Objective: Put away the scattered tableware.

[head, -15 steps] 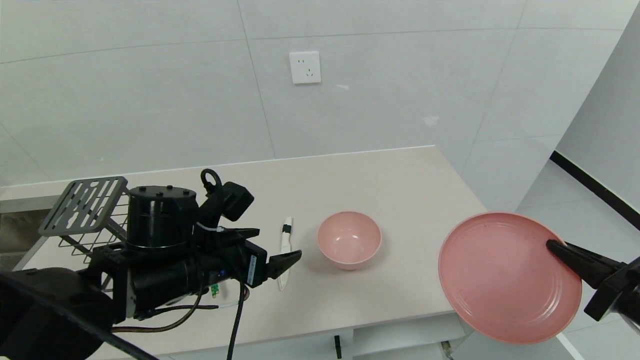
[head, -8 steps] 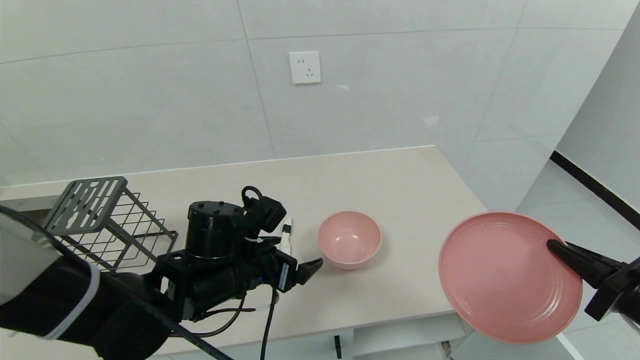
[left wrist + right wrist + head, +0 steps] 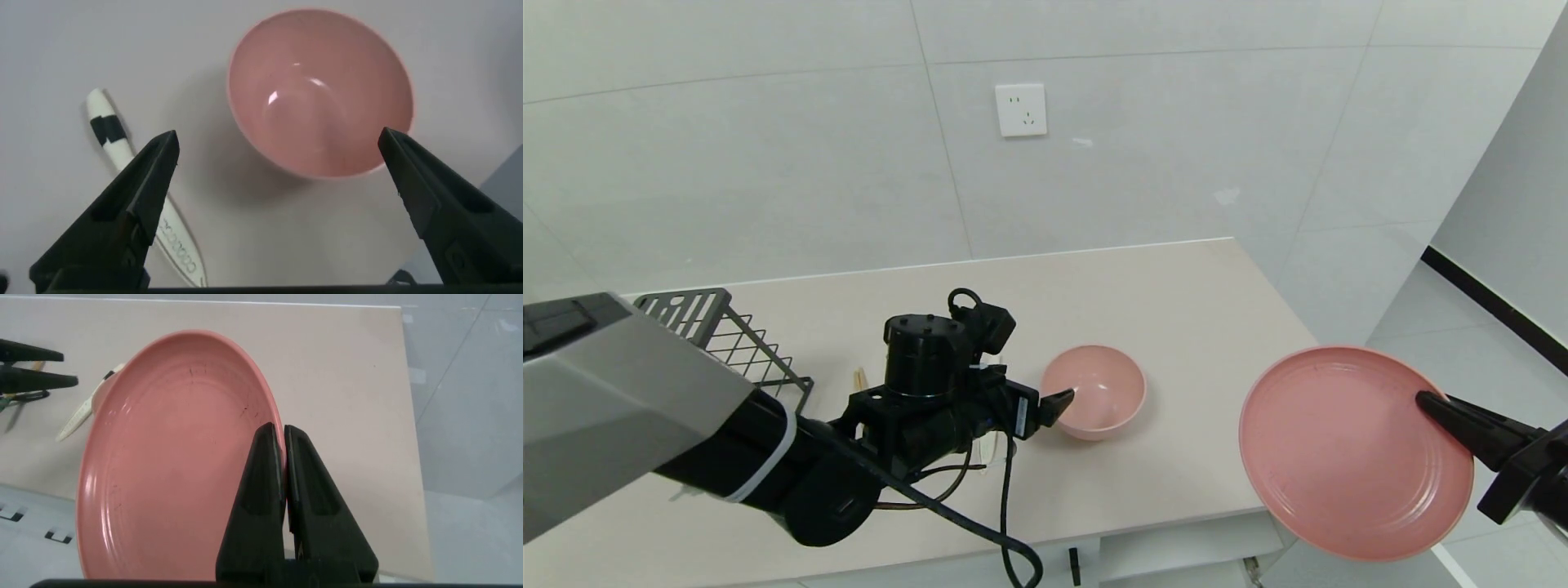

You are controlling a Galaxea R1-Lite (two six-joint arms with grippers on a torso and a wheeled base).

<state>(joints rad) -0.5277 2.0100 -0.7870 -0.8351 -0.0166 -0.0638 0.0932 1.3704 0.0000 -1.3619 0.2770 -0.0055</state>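
A pink bowl [image 3: 1093, 390] [image 3: 320, 91] stands upright on the beige counter [image 3: 1192, 310]. My left gripper [image 3: 1058, 402] [image 3: 278, 140] is open, hanging just above the bowl's near-left rim with its fingers spread less wide than the bowl. A white spoon with a black band [image 3: 122, 163] lies on the counter to the bowl's left, partly under that arm. Off the counter's right edge, my right gripper [image 3: 1425, 402] [image 3: 278, 433] is shut on the rim of a pink plate [image 3: 1347, 453] [image 3: 172, 457], held tilted in the air.
A black wire rack [image 3: 711, 335] stands at the counter's left end. Thin wooden sticks [image 3: 859, 378] lie beside it. The counter ends on the right near the plate, with floor beyond. A tiled wall runs behind.
My left arm has swung right from near the rack, across the spoon, to the bowl's rim. The right gripper and the plate have stayed still.
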